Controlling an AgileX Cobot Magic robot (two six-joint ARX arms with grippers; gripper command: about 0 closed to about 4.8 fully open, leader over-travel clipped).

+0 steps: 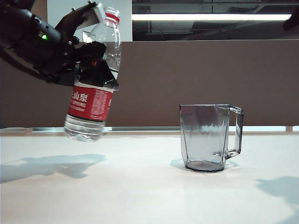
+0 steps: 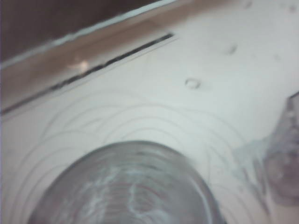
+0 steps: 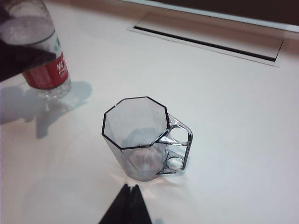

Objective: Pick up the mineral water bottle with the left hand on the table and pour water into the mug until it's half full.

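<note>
Gripping the mineral water bottle [image 1: 96, 88] around its upper body, just above the red label, the left gripper [image 1: 88, 58] holds it clear of the table [image 1: 140, 186], well off to the left of the mug [image 1: 208, 137] in the exterior view. Bottle tilted a little, neck leaning toward the mug, red neck ring uppermost, base hanging above the tabletop with its shadow on the surface below. Water visible in the lower part of the bottle.

Mug upright on the table, handle turned away from the bottle. Looks empty from the right wrist view [image 3: 140, 140], though its grey tint makes that hard to confirm.

Left wrist view: blurred; the bottle's rounded body [image 2: 126, 186] fills the near field, white tabletop behind it.

Right gripper [image 3: 127, 207]: only the dark tips show, close together, hovering high above the table, well to the right of the mug in the exterior view, on the side away from the slot in the tabletop [image 3: 210, 44]. Nothing between them.
</note>
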